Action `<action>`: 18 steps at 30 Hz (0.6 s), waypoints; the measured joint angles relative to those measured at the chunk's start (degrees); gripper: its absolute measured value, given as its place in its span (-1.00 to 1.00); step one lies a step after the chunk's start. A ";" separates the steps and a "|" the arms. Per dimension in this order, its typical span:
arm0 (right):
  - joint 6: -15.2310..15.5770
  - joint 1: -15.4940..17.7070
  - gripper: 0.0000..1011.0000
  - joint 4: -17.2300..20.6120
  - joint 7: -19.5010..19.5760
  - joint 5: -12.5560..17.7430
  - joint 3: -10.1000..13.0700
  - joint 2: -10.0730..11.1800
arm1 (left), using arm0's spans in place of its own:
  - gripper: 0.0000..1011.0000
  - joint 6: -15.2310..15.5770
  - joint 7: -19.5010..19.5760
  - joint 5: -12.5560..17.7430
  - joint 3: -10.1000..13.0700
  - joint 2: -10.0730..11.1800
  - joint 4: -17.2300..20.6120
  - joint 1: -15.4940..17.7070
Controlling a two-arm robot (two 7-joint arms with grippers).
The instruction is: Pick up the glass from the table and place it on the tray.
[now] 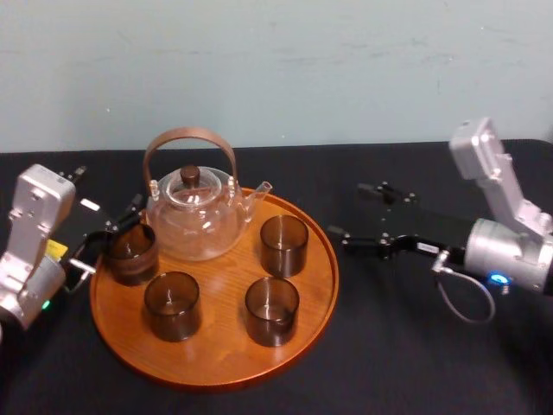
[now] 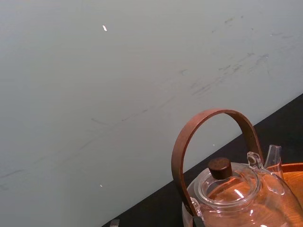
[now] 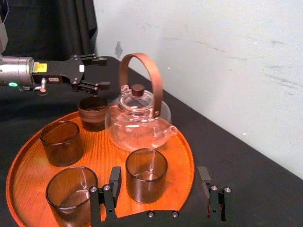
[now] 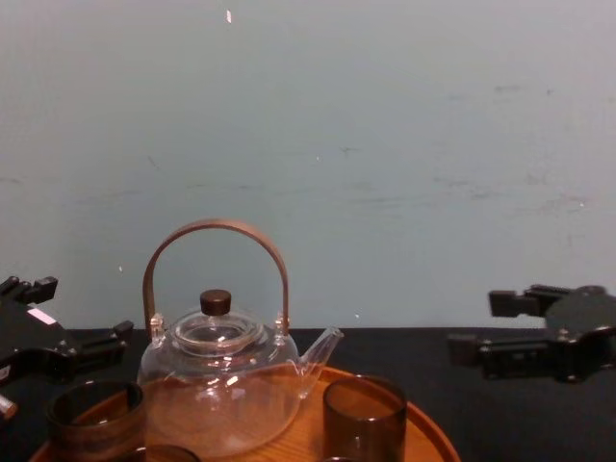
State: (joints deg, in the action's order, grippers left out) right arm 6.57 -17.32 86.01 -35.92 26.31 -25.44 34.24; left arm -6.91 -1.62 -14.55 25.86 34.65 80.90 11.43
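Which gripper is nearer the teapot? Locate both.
Left. The left gripper is beside the glass teapot at the tray edge; the right gripper is farther, off the tray's other side.

Orange-brown grained tray — smoky-brown glass

A: How many glasses do you have in front of you?

B: You have four, all smoky brown: the back-left glass, the front-left glass, the front-right glass and the back-right glass.

A: And the rest?

B: You have one clear teapot, one round wooden tray, one desk, and two end effectors: the left end effector and the right end effector.
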 joint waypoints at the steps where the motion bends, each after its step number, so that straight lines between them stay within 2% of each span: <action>1: -0.29 0.22 0.98 0.10 0.00 0.23 0.22 0.30 | 0.98 0.00 0.00 0.00 0.00 0.00 0.00 0.00; 6: -1.36 1.78 0.98 0.67 1.52 1.41 1.85 1.52 | 0.98 0.00 0.00 0.00 0.00 0.00 0.00 0.00; 10: -2.31 3.78 0.98 1.00 5.21 1.87 3.97 1.48 | 0.98 0.00 0.00 0.00 0.00 0.00 0.00 0.00; 13: -3.07 4.86 0.98 1.02 7.83 1.78 5.16 0.82 | 0.98 0.00 0.00 0.00 0.00 0.00 0.00 0.00; 18: -5.27 7.05 0.98 0.20 14.36 0.16 7.81 -1.86 | 0.98 0.00 0.00 0.00 0.00 0.00 0.00 0.00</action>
State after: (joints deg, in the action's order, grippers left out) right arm 1.30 -10.26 86.21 -21.56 26.47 -17.64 32.38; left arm -6.91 -1.62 -14.55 25.86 34.65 80.90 11.43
